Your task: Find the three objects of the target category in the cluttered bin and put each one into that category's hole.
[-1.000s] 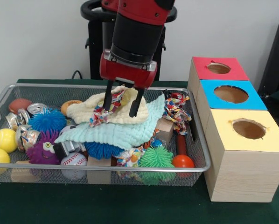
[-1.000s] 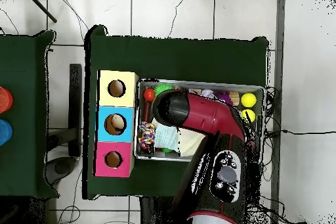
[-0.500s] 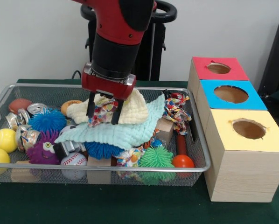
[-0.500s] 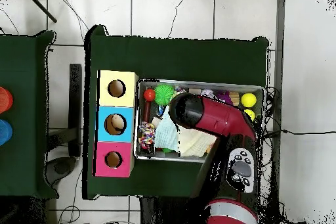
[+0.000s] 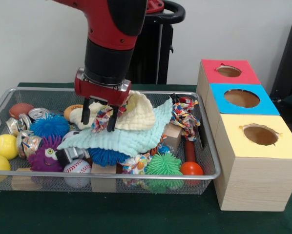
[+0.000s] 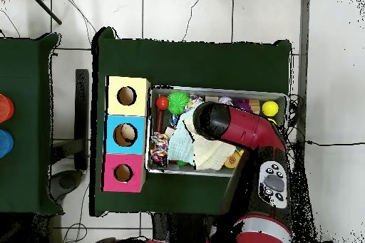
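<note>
The wire-mesh bin [image 5: 112, 175] holds mixed clutter: a cream cloth [image 5: 138, 114] on a mint cloth [image 5: 131, 137], crushed cans [image 5: 25, 122], spiky balls, yellow balls [image 5: 4, 145], a baseball [image 5: 77, 168] and wooden blocks. My gripper [image 5: 98, 119] is low over the cloth pile's left end. It is open, with its fingers either side of a multicoloured crumpled wrapper [image 5: 101, 120]. In the overhead view the arm [image 6: 228, 122] hides the gripper, and the bin's rim [image 6: 214, 89] shows.
Three boxes with round holes stand right of the bin: red [image 5: 229, 71], blue [image 5: 241, 98] and yellow [image 5: 260, 135]. Another crumpled wrapper [image 5: 185, 114] lies at the bin's right end. A blue spiky ball [image 5: 49, 126] and a green one [image 5: 163, 165] lie near the pile.
My gripper has moved left along the cloth pile and slightly lower, its fingers staying spread. The cream cloth lies as before.
</note>
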Available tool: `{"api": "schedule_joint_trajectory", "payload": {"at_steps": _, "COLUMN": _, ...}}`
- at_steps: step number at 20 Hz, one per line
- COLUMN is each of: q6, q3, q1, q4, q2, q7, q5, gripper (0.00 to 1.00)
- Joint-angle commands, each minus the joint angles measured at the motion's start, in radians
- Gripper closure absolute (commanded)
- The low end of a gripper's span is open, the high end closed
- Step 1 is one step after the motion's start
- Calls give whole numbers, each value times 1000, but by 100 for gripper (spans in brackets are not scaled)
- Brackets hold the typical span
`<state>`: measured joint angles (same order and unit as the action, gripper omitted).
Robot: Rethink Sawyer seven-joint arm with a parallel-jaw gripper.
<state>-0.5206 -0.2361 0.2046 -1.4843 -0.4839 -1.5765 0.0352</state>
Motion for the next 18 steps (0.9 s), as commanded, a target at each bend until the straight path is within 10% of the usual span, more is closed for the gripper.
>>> {"api": "schedule_joint_trajectory", "payload": {"at_steps": 1, "q6": -92, "q3": 132, "q1": 31, "q4": 6, "q2": 43, "q7": 44, "q5": -76, "gripper": 0}}
{"api": "schedule_joint_trajectory", "payload": {"at_steps": 18, "q6": 1, "q3": 297, "q1": 108, "q4": 49, "q2": 111, "q7": 80, "q5": -180, "gripper": 0}}
